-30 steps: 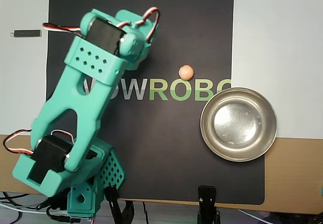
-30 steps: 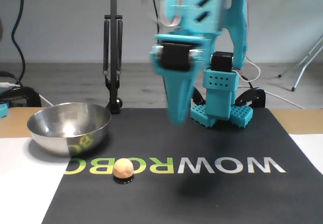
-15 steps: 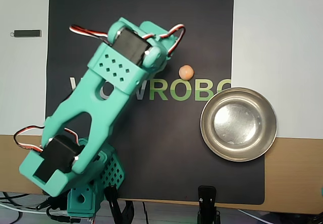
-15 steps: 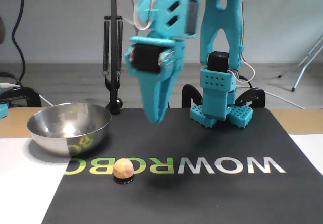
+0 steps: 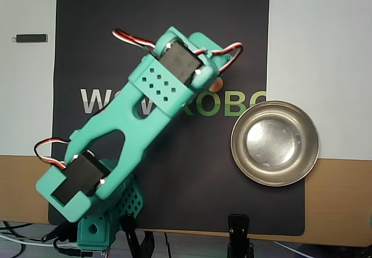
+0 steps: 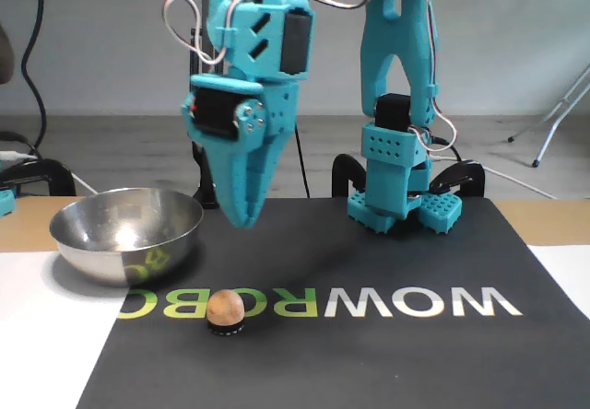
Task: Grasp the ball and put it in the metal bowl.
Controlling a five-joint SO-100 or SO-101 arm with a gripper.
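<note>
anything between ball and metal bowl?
No object: in the fixed view only bare black mat with logo letters separates ball from metal bowl.

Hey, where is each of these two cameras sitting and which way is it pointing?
Overhead view: above the table, looking straight down on the black mat; the teal arm hides the tool.
Fixed view: low, across the table from the arm's base, facing it; the tool hangs over the mat.
Both share the ball and metal bowl.
</note>
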